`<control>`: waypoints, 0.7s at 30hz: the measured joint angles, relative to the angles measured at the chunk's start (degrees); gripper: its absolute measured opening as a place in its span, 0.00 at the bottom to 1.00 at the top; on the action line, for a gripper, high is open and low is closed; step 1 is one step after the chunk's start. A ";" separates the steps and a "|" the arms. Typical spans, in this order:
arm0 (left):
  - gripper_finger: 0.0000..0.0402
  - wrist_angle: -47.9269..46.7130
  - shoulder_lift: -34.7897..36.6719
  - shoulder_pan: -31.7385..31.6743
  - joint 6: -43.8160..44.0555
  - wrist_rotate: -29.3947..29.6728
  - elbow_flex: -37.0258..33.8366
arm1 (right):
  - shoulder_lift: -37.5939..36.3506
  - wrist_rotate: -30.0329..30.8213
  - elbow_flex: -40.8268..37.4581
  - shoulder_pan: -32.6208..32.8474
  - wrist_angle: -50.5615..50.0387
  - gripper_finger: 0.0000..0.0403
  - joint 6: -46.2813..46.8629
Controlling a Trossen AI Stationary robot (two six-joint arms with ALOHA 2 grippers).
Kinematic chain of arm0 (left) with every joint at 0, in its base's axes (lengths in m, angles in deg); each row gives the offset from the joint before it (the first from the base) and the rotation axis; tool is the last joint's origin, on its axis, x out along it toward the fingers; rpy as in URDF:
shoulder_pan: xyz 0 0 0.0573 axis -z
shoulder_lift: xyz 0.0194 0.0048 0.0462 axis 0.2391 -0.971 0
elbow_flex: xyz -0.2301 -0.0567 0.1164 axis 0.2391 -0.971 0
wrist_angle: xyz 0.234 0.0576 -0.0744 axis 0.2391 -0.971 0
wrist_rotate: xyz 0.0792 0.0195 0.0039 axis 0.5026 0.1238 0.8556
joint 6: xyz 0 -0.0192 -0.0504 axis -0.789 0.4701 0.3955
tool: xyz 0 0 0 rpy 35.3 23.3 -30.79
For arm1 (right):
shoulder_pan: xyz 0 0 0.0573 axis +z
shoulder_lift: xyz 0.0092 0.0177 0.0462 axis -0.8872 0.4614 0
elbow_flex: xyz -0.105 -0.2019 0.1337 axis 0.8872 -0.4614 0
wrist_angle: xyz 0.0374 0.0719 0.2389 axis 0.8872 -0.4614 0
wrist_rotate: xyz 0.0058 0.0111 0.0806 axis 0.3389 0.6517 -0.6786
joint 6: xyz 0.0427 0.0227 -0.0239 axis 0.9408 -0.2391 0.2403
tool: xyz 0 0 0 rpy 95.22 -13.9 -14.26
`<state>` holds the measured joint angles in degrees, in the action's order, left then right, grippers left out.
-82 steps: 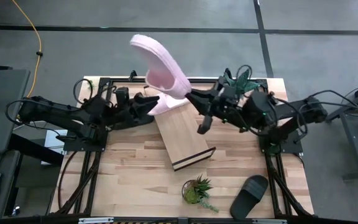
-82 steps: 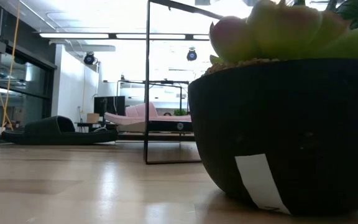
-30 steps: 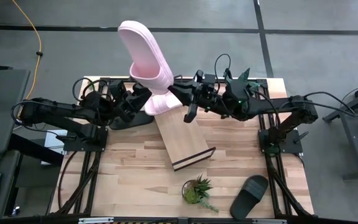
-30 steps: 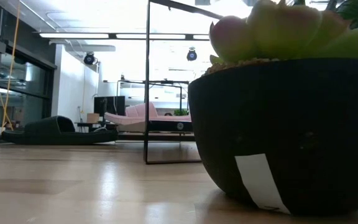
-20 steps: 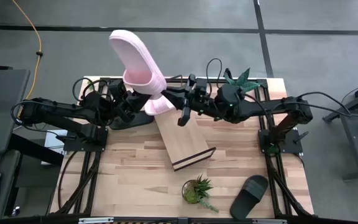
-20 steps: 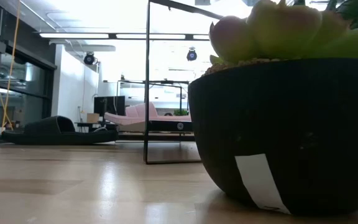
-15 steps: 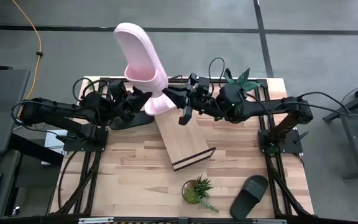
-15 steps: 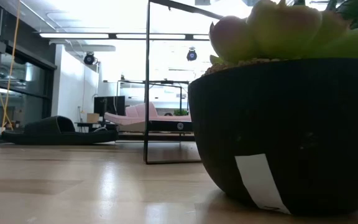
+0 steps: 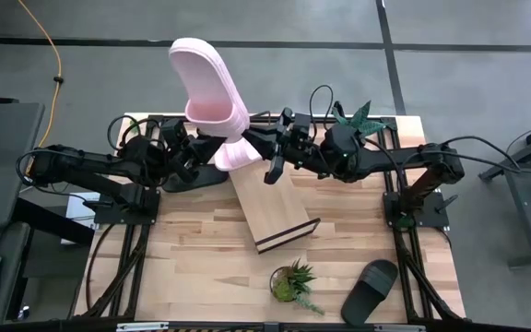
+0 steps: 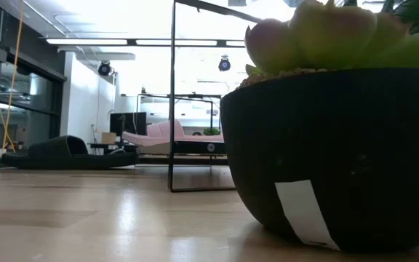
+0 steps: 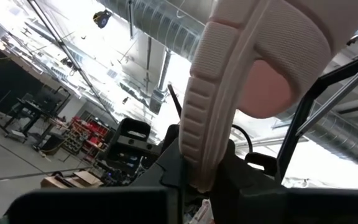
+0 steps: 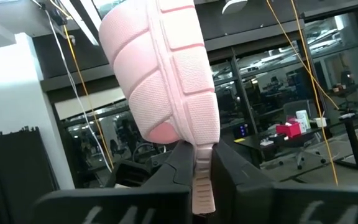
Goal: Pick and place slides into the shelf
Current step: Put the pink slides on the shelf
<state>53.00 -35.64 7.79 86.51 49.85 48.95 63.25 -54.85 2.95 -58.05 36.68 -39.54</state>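
The butcher-block table has plenty of bare wood across its near half; the crowding is all along the far edge, where both arms meet. Out at the near right corner a black slide lies alone, and a small potted plant sits near the front edge, well apart from the arms. A second plant stands at the far right corner behind the right arm.

The shelf, a slanted light-wood board with dark edging, lies at an angle mid-table. One pink slide rests at its upper end; the rest of the board is bare. Another black slide lies on the table just left of the shelf, under the left arm.

A second pink slide stands nearly upright in the air above the far edge. The right gripper is clamped tight on the rim of it, the sole pinched between its fingers. The left gripper has closed onto the same slide from the other side, its fingers pressed against the ribbed edge.
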 joint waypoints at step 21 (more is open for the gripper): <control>0.07 -1.10 0.00 0.04 0.72 3.43 0.00 | -9.06 10.17 0.07 0.41 -16.21 0.36 -4.71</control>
<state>51.90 -35.64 7.84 87.23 53.28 48.95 54.19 -44.69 3.01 -57.64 20.47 -44.24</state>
